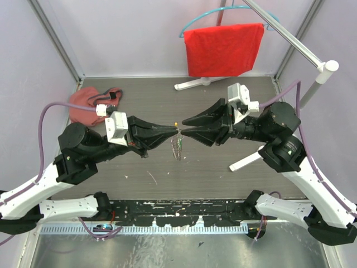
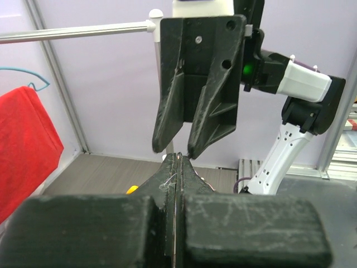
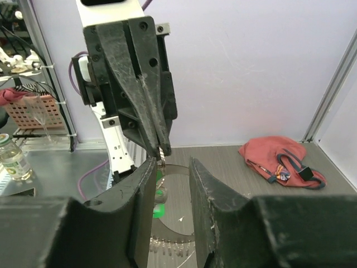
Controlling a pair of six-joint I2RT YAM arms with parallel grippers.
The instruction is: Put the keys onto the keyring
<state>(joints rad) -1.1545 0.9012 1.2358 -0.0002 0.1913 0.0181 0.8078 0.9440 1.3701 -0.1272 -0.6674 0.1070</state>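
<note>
My left hand [image 1: 175,129] is clamped on the top of the keyring [image 1: 177,147], which dangles at 6 o'clock from my fingertips above the counter [image 1: 223,167]. My right hand [image 1: 182,126] faces it from 3 o'clock, jaws apart with nothing between them. To do this well, I judge I should hold the left dead steady and bring the right in slowly toward the top of the keyring by my left fingertips, closing only once it sits squarely between the pads.
</note>
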